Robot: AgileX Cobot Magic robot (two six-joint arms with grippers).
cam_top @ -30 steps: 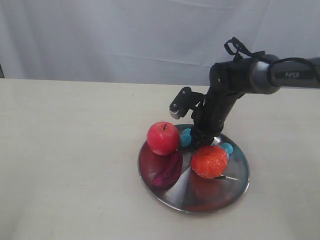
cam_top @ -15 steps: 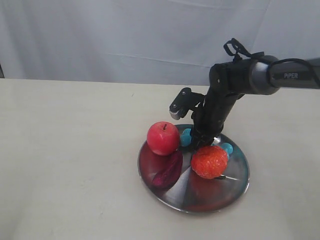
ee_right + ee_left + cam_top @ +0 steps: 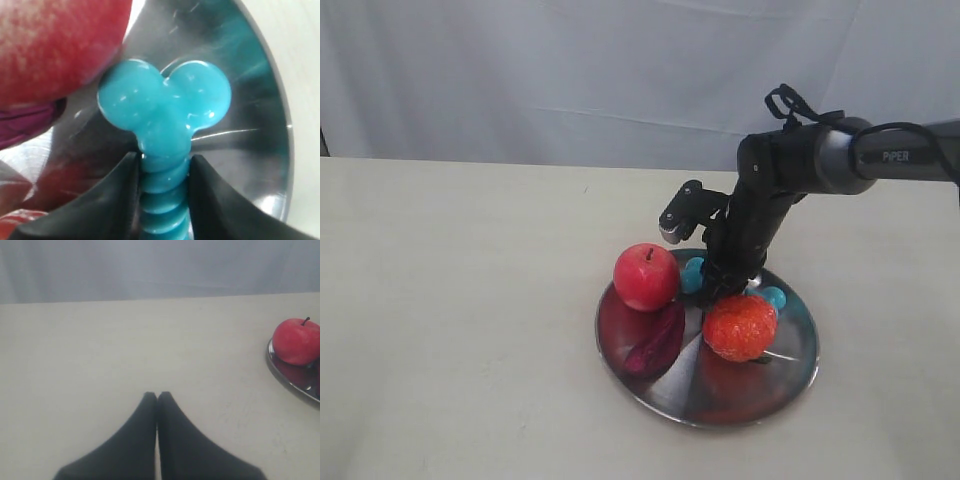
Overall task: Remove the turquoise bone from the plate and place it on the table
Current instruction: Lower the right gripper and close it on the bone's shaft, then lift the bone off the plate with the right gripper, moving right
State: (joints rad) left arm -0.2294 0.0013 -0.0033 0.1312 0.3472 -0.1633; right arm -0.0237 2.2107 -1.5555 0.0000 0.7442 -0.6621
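The turquoise bone (image 3: 165,115) lies on the shiny steel plate (image 3: 250,90), one knobbed end against the red apple (image 3: 55,45). My right gripper (image 3: 164,160) is shut on the bone's ribbed shaft, with a black finger (image 3: 125,185) pressed on each side. In the exterior view the right gripper (image 3: 725,285) reaches down onto the plate (image 3: 720,400), and the bone's knobs (image 3: 692,274) show on both sides of it. My left gripper (image 3: 157,396) is shut on nothing above the beige table (image 3: 125,340), well away from the plate.
On the plate, the apple (image 3: 646,276) stands at the left. An orange-red bumpy fruit (image 3: 739,325) sits in front of the gripper, and a dark purple piece (image 3: 655,345) lies below the apple. A white curtain hangs behind the table.
The right arm has shifted only slightly over the plate. The bone stays on the plate in the gripper, and the fruit has not moved.
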